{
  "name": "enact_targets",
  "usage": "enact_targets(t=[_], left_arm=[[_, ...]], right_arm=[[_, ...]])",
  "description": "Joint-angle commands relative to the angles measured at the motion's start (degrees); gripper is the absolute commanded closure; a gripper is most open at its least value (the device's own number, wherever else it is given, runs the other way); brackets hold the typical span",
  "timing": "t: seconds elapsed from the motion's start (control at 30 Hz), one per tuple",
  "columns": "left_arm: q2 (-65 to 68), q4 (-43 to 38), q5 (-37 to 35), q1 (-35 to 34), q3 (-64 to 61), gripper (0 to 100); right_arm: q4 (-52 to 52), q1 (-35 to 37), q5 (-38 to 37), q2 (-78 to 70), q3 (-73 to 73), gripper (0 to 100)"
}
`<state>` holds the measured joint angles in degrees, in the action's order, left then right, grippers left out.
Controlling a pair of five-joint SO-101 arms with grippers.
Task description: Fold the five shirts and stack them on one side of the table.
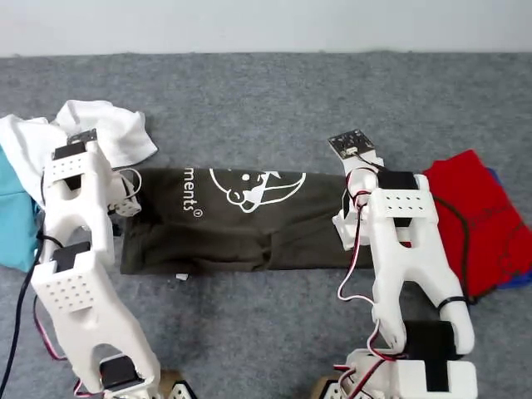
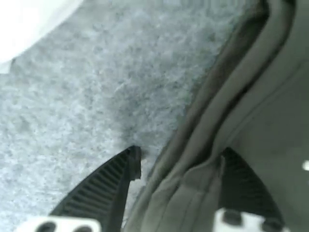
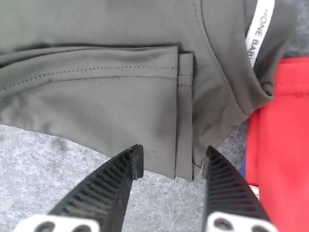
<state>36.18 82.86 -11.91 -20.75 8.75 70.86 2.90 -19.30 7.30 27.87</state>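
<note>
**Item:** dark olive shirt (image 1: pixel 241 220), lying mid-table as a long folded strip on the grey table (image 1: pixel 274 91).

**Grippers:** left gripper (image 2: pixel 179 157) is closing, straddling one end's hem. Right gripper (image 3: pixel 173 157) is gaping open over the opposite sleeve edge.

**Risk, as judged:** a shallow bite catching one layer only, leaving the fold sliding apart.

**Surrounding:** white shirt (image 1: pixel 116 133), teal shirt (image 1: pixel 12 216) and red shirt (image 1: pixel 478 212) are waiting at the sides.

**Obscured:** a blue edge (image 1: pixel 519 278) is peeking from under the red, too little to identify.
</note>
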Motion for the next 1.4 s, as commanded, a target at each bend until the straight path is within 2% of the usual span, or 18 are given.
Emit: enact_targets(t=[0.0,0.07,0.47,0.57,0.73,0.83,0.97,1.13,1.37], left_arm=[[0.4,0.2,-0.5,-0.4,1.4,90],[0.5,0.3,-0.5,-0.4,1.4,99],[-0.2,1.1,-0.3,-0.9,1.9,99],[-0.5,5.7,0.3,-0.8,5.4,99],[-2.2,18.1,4.7,-0.4,17.0,99],[-4.9,17.8,4.7,-0.4,17.6,99],[-10.2,17.8,4.7,4.2,13.6,99],[-16.1,17.8,4.7,14.5,8.2,99],[-16.7,17.7,4.7,29.0,8.7,99]], right_arm=[[-0.5,-0.7,0.6,2.4,-0.2,79.0],[-0.5,-0.7,0.7,2.4,-0.2,79.0],[-0.5,-0.7,0.7,2.4,-0.2,79.0],[-0.5,-0.7,0.7,2.4,-0.2,79.0],[-0.5,-0.8,0.7,2.4,-0.2,79.0],[-0.5,-0.8,0.7,2.4,-0.2,79.0],[-0.5,-1.0,0.6,2.4,-0.2,79.0],[0.0,-1.1,0.4,2.9,-0.2,79.0],[4.0,-8.3,0.2,3.6,-0.6,79.0]])
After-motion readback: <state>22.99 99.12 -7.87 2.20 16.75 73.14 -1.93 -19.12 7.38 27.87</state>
